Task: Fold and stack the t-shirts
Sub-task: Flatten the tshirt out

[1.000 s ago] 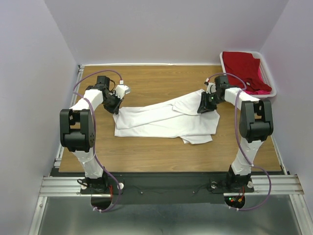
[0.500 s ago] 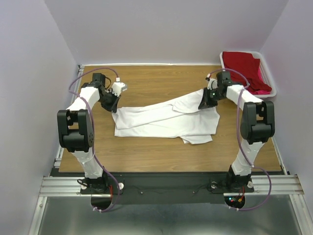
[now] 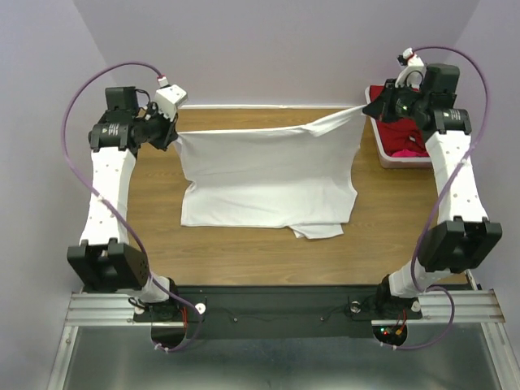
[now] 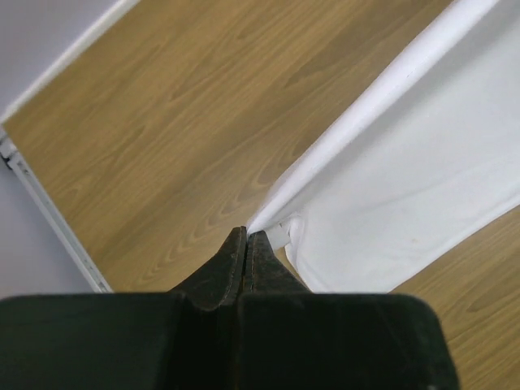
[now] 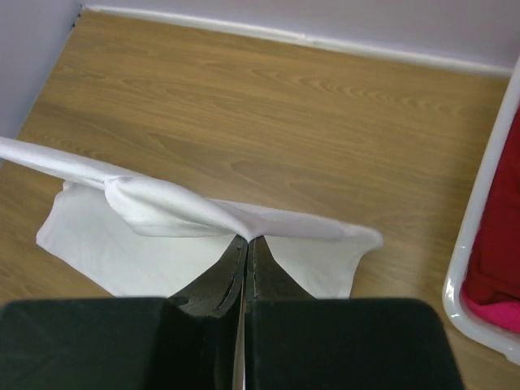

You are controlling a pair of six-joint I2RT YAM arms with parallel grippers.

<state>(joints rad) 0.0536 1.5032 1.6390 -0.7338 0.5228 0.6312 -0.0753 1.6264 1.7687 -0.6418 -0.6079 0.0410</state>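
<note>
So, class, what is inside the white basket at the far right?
A deep red t-shirt fills most of the basket, a bright pink t-shirt at its near end. The right arm covers its far part; anything beneath is hidden.

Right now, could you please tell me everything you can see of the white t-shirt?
The white t-shirt is plain, soft, thin-looking cloth with no print. It hangs spread wide, its upper edge pulled taut between the left gripper and the right gripper, each shut on a corner. Its lower part drapes onto the wooden table, wrinkled, with a flap sticking out at the near right.
</note>
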